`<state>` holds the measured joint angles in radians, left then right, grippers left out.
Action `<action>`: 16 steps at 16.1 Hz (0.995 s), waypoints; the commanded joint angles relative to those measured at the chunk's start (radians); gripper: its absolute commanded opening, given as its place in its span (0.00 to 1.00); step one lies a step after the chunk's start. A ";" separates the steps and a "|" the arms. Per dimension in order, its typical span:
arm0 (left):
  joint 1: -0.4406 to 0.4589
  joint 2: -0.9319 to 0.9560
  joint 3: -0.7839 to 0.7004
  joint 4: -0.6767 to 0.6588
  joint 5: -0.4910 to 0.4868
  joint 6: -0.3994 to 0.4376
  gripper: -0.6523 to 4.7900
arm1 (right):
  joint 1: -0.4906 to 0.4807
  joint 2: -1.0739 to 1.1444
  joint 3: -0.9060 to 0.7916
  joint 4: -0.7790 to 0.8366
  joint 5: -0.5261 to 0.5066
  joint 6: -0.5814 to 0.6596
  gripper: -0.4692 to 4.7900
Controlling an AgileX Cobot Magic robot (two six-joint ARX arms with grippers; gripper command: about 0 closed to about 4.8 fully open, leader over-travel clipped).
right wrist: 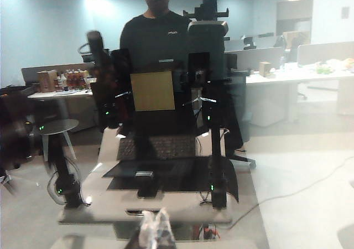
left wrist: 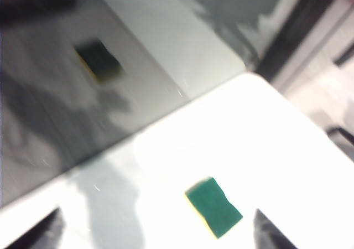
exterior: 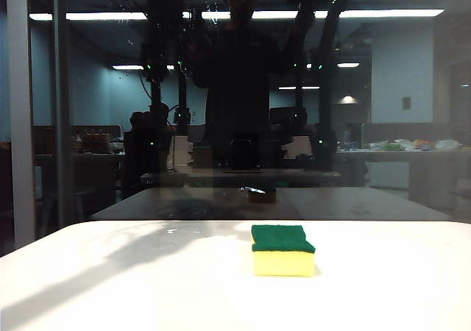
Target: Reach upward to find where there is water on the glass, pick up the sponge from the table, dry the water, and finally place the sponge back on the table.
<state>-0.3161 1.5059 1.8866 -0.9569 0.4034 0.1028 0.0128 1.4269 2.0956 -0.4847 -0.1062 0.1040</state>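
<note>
Two claws, neither holding anything.
My left gripper (left wrist: pixel 155 232) hangs wide open over the yellow foam sponge with green scouring top (left wrist: pixel 213 206) on the white table (left wrist: pixel 287 149); I should centre before closing. My right gripper (right wrist: pixel 155 232) looks pinched together.

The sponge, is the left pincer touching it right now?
Apart. In the left wrist view the left pincer is open, its fingertips well clear of the sponge lying on the table.

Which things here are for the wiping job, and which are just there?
For the job:
- sponge, lying green side up on the table
- glass with water droplets
- left gripper, open, above the sponge
- right gripper, facing the glass

Just there:
- window frame bar
- mirrored office and person in the glass
</note>
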 commanded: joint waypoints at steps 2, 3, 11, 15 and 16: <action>-0.088 0.131 0.004 -0.064 -0.042 0.002 1.00 | 0.001 -0.003 0.003 0.018 -0.001 -0.004 0.09; -0.105 0.175 0.004 -0.080 -0.042 0.001 1.00 | 0.001 -0.002 0.003 0.014 -0.001 -0.004 0.09; -0.114 0.476 -0.002 -0.173 0.196 -0.067 1.00 | 0.001 0.002 0.003 0.001 -0.001 -0.004 0.09; -0.114 0.560 -0.015 -0.181 0.256 -0.092 1.00 | 0.001 0.004 0.003 -0.009 0.000 -0.004 0.09; -0.115 0.575 -0.027 -0.159 0.271 -0.114 1.00 | 0.001 0.006 0.003 -0.009 -0.001 -0.004 0.09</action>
<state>-0.4290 2.0739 1.8675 -1.1385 0.6525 0.0090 0.0132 1.4326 2.0956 -0.4999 -0.1070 0.1040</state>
